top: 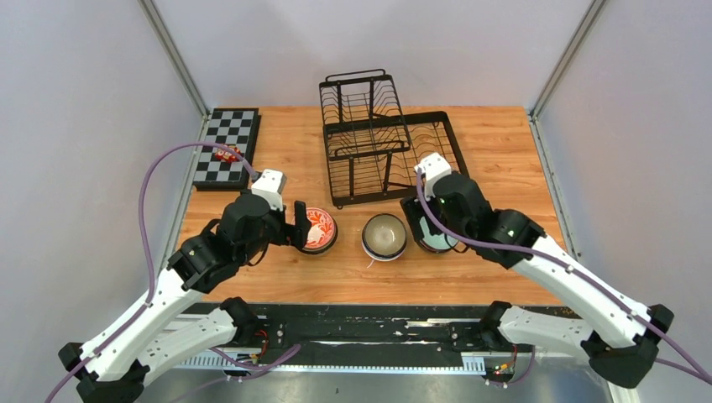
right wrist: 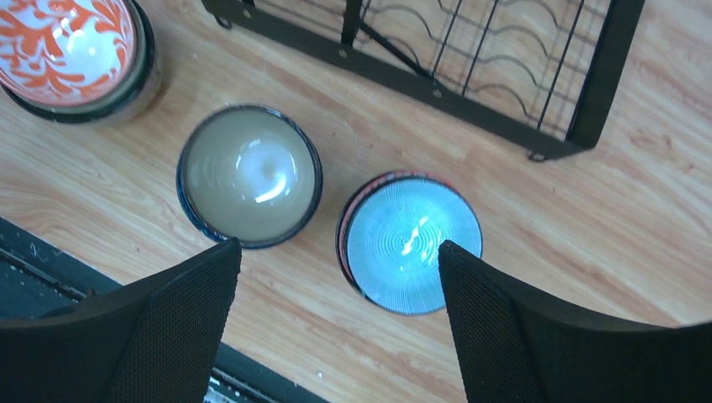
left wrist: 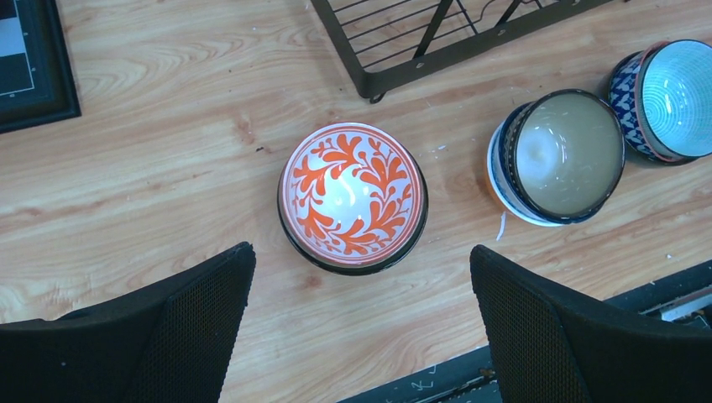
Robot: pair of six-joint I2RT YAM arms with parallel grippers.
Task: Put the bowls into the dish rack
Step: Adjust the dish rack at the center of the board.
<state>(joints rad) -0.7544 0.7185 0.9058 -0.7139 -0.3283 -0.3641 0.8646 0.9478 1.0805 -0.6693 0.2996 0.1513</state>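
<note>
Three stacks of bowls are sitting in a row on the surface (top: 504,168), toward its near edge, and none is in the rack (top: 382,138) yet. The orange bowl (left wrist: 353,197) is lying left of the middle and the cream bowl (right wrist: 249,175) is at the middle. The blue bowl (right wrist: 411,243) is sitting just beside the cream one on its right, not quite touching. All three are standing mouth up. The rack is waiting at the far edge, around the centre. Its near corner is reaching close to the cream and blue bowls, and no bowl is showing in it.

The left tool (left wrist: 361,252) is hovering over the orange bowl, released, jaws spread wide, holding nothing. The right tool (right wrist: 337,248) is hanging over the blue bowl, jaws also apart and gripping nothing. It is centring on the rim on the cream bowl's side, one finger over the blue inside and the other over the gap by the cream bowl. Whether anything is touching, I can't tell.

I'm reading this as the first pick, the reach onto a bowl, with the right arm looking nearer to it. The next move is calling for a drop that puts one finger inside the rim and one outside, a firm pinch on the wall, then a lift and carry back to the rack. The cream bowl is sitting so near that the outer finger may nudge it. The checkerboard (top: 225,147) in the far left corner is lying well out of the way.
</note>
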